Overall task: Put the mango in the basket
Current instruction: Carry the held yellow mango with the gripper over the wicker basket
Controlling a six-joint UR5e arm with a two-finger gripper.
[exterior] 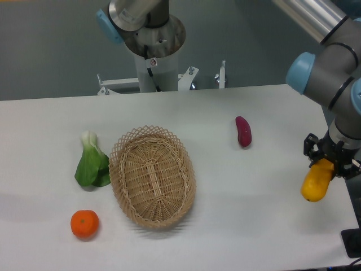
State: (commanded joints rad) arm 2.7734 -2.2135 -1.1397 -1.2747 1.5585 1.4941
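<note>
The mango, yellow-orange and oblong, hangs at the far right near the table's right edge. My gripper is shut on its upper end, with the black fingers on either side of it. The mango points down and to the left, and is well above the table surface. The basket, an oval tan wicker one with a lattice rim, sits left of centre with nothing inside, well away from the gripper.
A dark purple-red oblong vegetable lies between basket and gripper, further back. A leafy bok choy lies against the basket's left side. A round tangerine sits at the front left. The robot base stands behind the table.
</note>
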